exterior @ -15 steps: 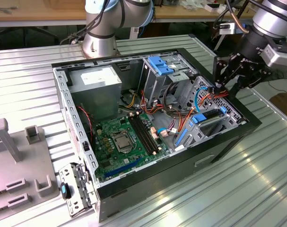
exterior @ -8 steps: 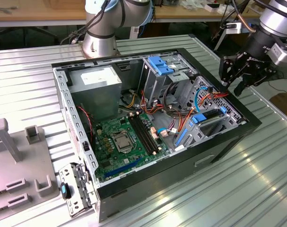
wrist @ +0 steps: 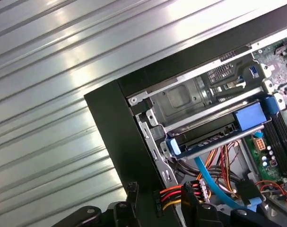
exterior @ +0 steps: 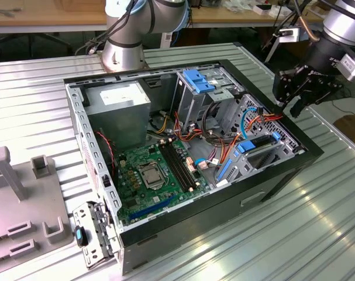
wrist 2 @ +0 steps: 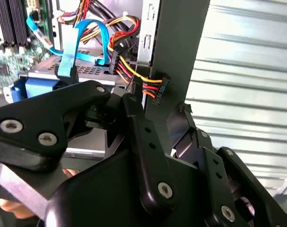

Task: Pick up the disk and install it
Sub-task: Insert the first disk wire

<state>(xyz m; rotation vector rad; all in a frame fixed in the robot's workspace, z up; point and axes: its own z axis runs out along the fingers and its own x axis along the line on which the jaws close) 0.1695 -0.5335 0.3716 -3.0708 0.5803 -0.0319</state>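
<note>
Currently gripper [exterior: 289, 103] hangs at the upper right of the exterior view, just above the right rim of the open computer case [exterior: 309, 153]. Its linkage fingers are black and matte, with bright screw heads. In the first wrist view the fingertips [wrist: 132, 193] stand apart with nothing clamped between them — gripper empty. Just beyond the tips sits a black power connector [wrist 2: 158, 88] on red, yellow and black wires, close to the case wall.

Disk [exterior: 258, 144] is not in the gripper. It lies in the drive cage [wrist: 181, 97] at the exterior view's right side of the case: a flat dark grey slab in a bright blue plastic carrier, blue tab end towards the motherboard [exterior: 151, 175]. Cage is bare perforated sheet steel; a light blue flat data cable [wrist: 213, 182] runs beside it.

Judgement: pick-up is done and the install looks at or near its end — drive appears seated on its rails, though I cannot tell whether it is fully latched. Any further move calls for care with the loose wiring and the hard case rim beside the fingers. Table [exterior: 253, 246] is ribbed, glossy metal
</note>
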